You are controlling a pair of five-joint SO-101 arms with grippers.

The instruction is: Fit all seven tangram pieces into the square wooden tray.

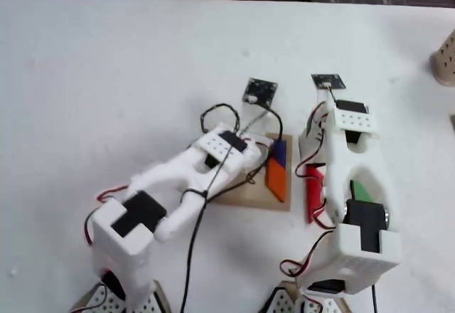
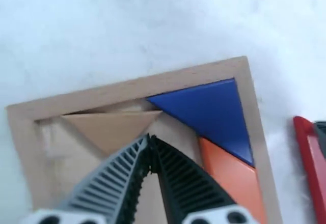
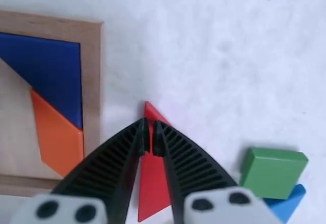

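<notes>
1. The left gripper (image 2: 150, 143) is seen pressed together with nothing pinched. It's hung over the square wooden tray (image 2: 153, 84), tips right above a plain wood-coloured triangle (image 2: 109, 127) that's seated inside.
2. A blue triangle (image 2: 209, 109) and an orange parallelogram (image 2: 229, 180) are already seated too. They touch each other along the tray side that faces the right arm.
3. The red triangle (image 3: 152, 183) is laid flat on the table just beside that tray side, outside it. Its long axis is run roughly parallel to the tray edge, and its sharp tip is pointed away from the arm bases.
4. The right gripper (image 3: 150, 130) is closed down to a thin slit and grips nothing. It's parked straight above the red piece's pointed end, with the rest of the piece running back under the jaws. The right arm is clearly the nearer one, so the pick is probably meant for it. The jaws would have to be spread first, and the narrow width looks like the side to be pinched.
5. A green square (image 3: 272, 165) and a light blue triangle (image 3: 290, 198) are left out on the table just past the red one, close together.
</notes>
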